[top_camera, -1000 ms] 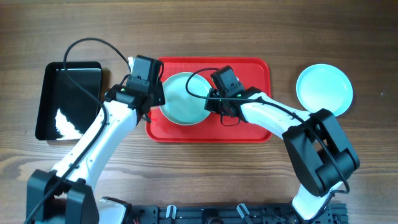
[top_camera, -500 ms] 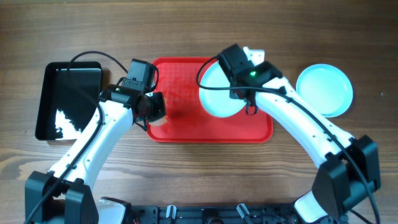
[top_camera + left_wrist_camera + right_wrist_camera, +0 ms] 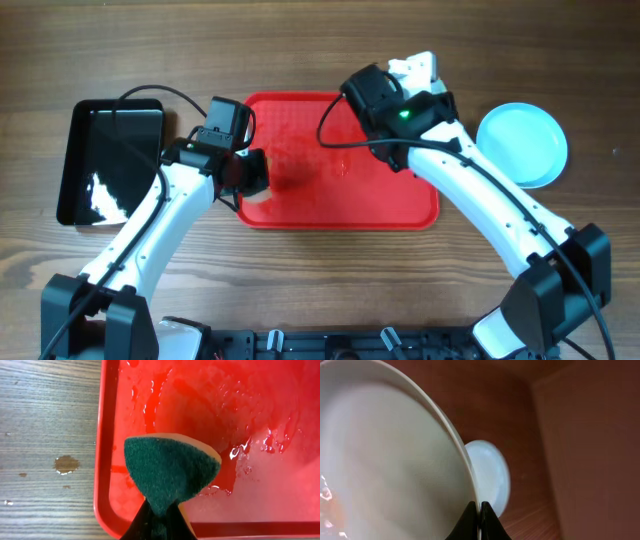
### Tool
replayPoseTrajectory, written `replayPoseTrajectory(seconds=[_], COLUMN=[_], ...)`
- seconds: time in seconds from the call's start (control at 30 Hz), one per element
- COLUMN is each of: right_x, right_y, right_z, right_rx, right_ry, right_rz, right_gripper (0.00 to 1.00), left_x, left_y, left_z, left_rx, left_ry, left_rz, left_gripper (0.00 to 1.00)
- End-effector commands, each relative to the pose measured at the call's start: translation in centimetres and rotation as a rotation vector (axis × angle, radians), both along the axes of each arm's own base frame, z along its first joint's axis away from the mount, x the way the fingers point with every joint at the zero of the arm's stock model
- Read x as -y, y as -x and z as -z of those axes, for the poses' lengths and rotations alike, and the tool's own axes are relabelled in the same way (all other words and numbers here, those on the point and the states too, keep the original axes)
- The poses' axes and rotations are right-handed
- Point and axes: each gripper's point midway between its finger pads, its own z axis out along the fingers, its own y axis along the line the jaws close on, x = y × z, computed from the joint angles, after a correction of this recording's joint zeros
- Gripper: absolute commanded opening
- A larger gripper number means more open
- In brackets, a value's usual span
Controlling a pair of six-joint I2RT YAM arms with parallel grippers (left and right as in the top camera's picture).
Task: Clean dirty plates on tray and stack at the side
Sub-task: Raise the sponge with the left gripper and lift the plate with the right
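**Operator:** Which step is in hand?

**Technician:** Turning the plate over, by my judgement. The right gripper [image 3: 479,510] has its fingers clamped on the rim of the held plate [image 3: 395,460] and carries it above the 1 o'clock corner of the tray [image 3: 425,215]. No plate lies on the wet tray floor. The left gripper [image 3: 159,516] is closed on the sponge [image 3: 170,467], green pad outward, over the tray's 8 o'clock edge.

**Operator:** Where does the plate go?

**Technician:** In the end, to the side plate [image 3: 521,145], which rests on the table [image 3: 320,300] at 3 o'clock of the tray, well apart from the rim. Whether that is one plate or a stack of two, I cannot tell.

**Operator:** What does the next move call for?

**Technician:** Probably travel back toward 9 o'clock over the tray, with the plate still steeply tilted. A wet rim may slip in a two-finger grip.

**Operator:** State the orientation.

**Technician:** The held plate is steeply tilted, close to edge-on. From the wrist camera its rim sweeps from 10 o'clock down to the fingers at 6 o'clock. A round plate has no long axis. The tray's long axis runs 9 to 3 o'clock in the overhead view.

**Operator:** Other items?

**Technician:** The black tray [image 3: 110,160] sits at 9 o'clock of the red one. A water spot [image 3: 66,463] lies on the table beside the tray rim.
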Motion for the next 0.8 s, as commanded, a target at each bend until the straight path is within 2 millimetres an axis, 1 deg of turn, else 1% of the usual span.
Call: replayPoseTrajectory(seconds=[0.0, 0.07, 0.2, 0.33, 0.43, 0.53, 0.6, 0.77], right_x=[-0.9, -2.0, -5.1, -7.9, -9.5, -10.5, -10.6, -10.5], right_y=[-0.4, -0.5, -0.7, -0.5, -0.3, -0.3, -0.4, -0.3], right_z=[-5.6, -6.6, -8.8, -10.7, -12.2, -13.0, -13.1, -12.4], right_rx=[0.094, 0.115, 0.166, 0.215, 0.249, 0.259, 0.257, 0.242], right_ry=[0.280, 0.333, 0.419, 0.457, 0.472, 0.472, 0.476, 0.489], right_rz=[-0.068, -0.094, -0.154, -0.190, -0.196, -0.214, -0.216, -0.222], right_gripper=[0.04, 0.04, 0.04, 0.04, 0.04, 0.04, 0.04, 0.04], left_x=[0.1, 0.1, 0.3, 0.3, 0.3, 0.3, 0.3, 0.3], left_y=[0.5, 0.6, 0.6, 0.6, 0.6, 0.6, 0.6, 0.6], left_z=[1.1, 1.3, 1.2, 1.3, 1.3, 1.3, 1.3, 1.3], left_rx=[-0.023, -0.027, -0.029, -0.029, -0.029, -0.029, -0.029, -0.029], left_ry=[0.012, 0.014, 0.022, 0.022, 0.021, 0.021, 0.021, 0.021], left_rz=[-0.006, -0.005, -0.002, -0.002, -0.002, -0.002, -0.002, -0.002], left_gripper=[0.04, 0.04, 0.04, 0.04, 0.04, 0.04, 0.04, 0.04])
